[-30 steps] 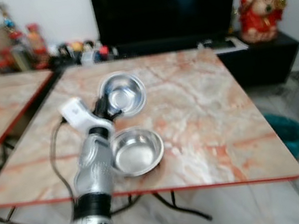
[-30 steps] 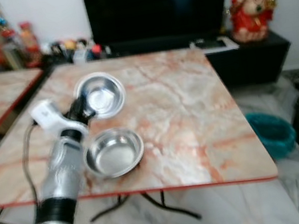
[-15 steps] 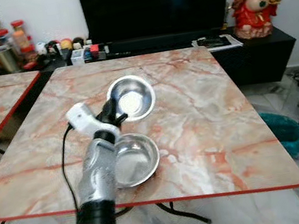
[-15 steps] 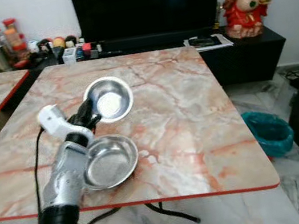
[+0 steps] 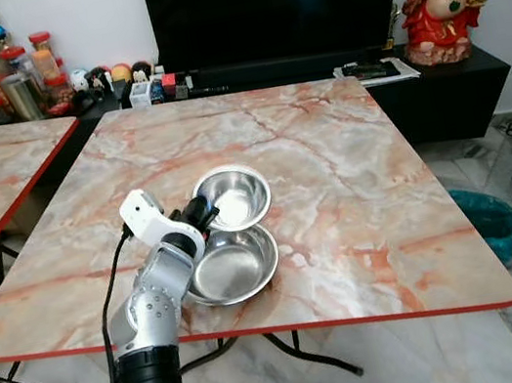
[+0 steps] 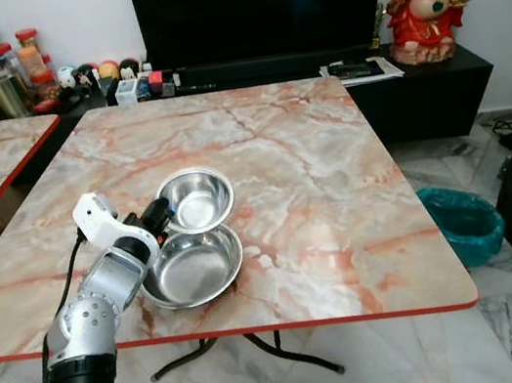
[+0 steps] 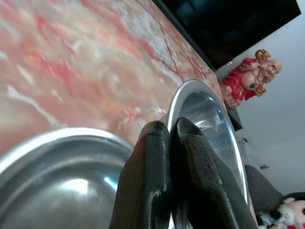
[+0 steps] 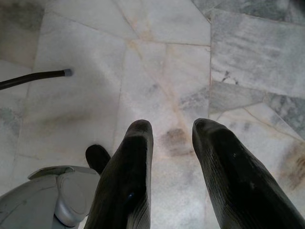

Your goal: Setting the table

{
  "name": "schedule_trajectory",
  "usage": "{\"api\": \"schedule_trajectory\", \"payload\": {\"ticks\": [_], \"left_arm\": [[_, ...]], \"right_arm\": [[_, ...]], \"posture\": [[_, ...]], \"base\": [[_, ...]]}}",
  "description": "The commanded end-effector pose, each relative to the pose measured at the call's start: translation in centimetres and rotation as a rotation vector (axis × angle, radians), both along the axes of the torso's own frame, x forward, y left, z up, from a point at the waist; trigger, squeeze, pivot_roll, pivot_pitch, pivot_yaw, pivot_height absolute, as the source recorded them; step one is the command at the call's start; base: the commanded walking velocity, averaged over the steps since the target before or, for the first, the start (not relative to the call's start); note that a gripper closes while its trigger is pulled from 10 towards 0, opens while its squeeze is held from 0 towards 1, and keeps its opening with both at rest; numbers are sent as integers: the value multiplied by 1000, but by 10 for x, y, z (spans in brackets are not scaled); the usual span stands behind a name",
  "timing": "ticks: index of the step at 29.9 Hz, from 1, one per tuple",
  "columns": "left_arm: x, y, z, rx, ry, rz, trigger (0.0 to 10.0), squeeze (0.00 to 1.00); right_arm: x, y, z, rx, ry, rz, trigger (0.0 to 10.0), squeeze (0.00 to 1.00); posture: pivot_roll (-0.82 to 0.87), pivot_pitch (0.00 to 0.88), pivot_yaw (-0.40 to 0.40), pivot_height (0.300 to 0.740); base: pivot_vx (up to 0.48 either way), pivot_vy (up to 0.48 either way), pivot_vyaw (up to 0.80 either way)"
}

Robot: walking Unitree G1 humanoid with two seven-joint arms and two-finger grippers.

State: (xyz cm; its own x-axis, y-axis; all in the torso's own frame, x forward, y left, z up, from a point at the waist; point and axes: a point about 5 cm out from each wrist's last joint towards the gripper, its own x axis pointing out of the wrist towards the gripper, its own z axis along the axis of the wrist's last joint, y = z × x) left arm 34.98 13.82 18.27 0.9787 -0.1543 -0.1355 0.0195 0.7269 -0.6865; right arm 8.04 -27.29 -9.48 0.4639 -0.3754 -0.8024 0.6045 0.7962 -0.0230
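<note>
Head views: The left hand [image 5: 202, 213] reached out over the near left part of the tabletop [image 5: 354, 184].
Hand state: Its two black fingers were squeezed shut on the near left rim of the small bowl [image 5: 232, 197].
Small bowl: It was shiny steel. It sat a little farther out than the big bowl [image 5: 232, 264], and its near edge lay over the big bowl's far edge.
Big bowl: It lay flat near the front edge of the tabletop, just right of the silver arm.
Key spot: The small bowl was pinched at its near left rim, and the rest of it stretched far and to the right of the hand. My guess is that the next move had to set it down into the big bowl, and the left hand was the one at the bowls.
Left wrist view: The fingers [image 7: 152, 171] pinched the thin rim of the small bowl [image 7: 205, 114]. The big bowl [image 7: 62, 171] showed just under them.
Right wrist view: The right hand [image 8: 171, 138] hung low over the floor [image 8: 143, 57], fingers apart and holding nothing.
Hard to tell: I could not tell if the small bowl was resting on the big bowl or held just above it. The wrist view cut off most of both bowls.
</note>
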Motion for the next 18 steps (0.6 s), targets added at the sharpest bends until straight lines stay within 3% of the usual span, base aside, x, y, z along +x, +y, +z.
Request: {"api": "schedule_trajectory", "payload": {"ticks": [1, 8, 12, 18], "left_arm": [[-4, 2, 12, 48, -18, -5, 10000, 0], [-11, 6, 16, 80, 18, -39, 10000, 0], [-21, 11, 7, 121, 79, -99, 10000, 0], [-32, 18, -7, 63, 138, -90, 10000, 0]], "right_arm": [[1, -1, 0, -3, 2, 7, 10000, 0], [1, -1, 0, -1, 2, 11, 10000, 0], [1, -1, 0, -1, 2, 11, 10000, 0], [0, -2, 1, -3, 4, 13, 10000, 0]], "posture": [[9, 39, -28, 740], [10, 39, -28, 740], [12, 42, -28, 740], [13, 51, -34, 740]], "base": [[0, 0, 0], [0, 0, 0], [0, 0, 0], [0, 0, 0]]}}
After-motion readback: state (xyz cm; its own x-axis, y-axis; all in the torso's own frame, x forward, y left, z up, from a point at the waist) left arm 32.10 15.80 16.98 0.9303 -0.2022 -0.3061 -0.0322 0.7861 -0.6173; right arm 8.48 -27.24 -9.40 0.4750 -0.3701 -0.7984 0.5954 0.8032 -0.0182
